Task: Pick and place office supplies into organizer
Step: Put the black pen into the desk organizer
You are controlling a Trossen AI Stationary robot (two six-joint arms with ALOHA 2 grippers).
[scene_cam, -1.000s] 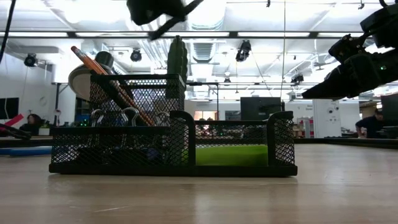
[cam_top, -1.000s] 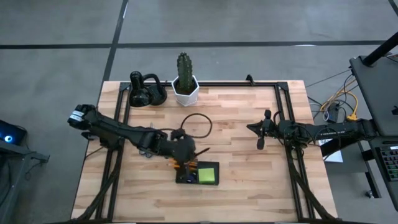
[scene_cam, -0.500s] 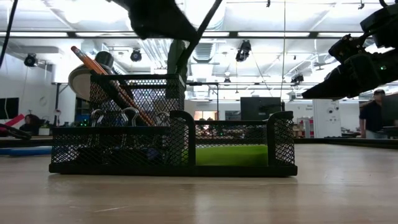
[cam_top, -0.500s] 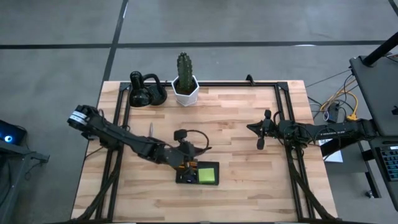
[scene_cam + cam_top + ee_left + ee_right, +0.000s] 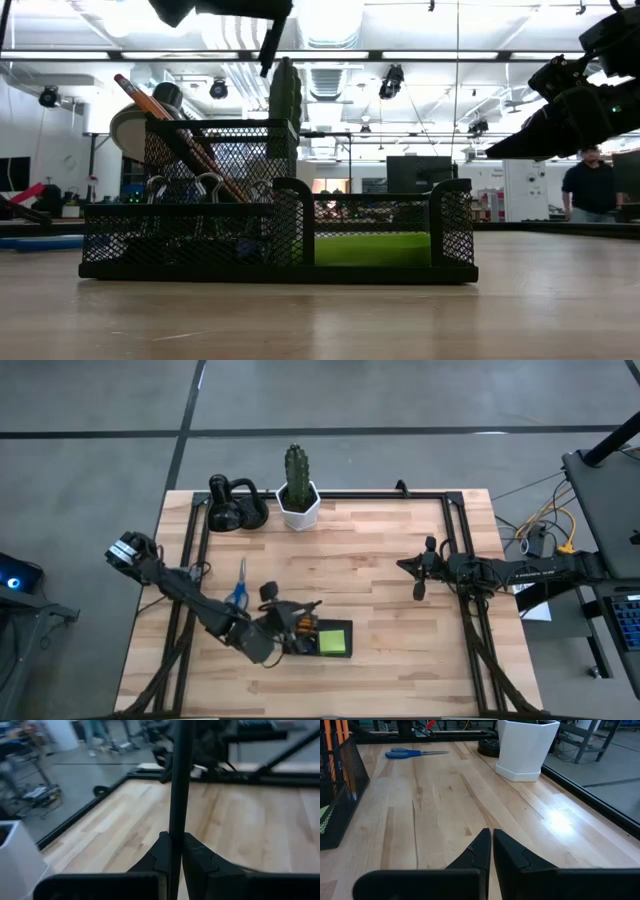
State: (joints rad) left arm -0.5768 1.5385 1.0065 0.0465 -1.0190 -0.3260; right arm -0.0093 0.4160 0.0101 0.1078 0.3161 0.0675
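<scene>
Black mesh organizer (image 5: 280, 235), unlabelled

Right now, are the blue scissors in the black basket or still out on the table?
Out. The scissors lie flat on the table, apart from the organizer.

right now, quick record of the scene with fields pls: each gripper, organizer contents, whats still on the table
left gripper: shut on a dark pen, high above the organizer
right gripper: shut, empty, waiting at the table's right
organizer: orange pencils, clips, lime-green sticky-note pad
outside organizer: blue-handled scissors on the table, left of the organizer
also there: cactus pot
</scene>
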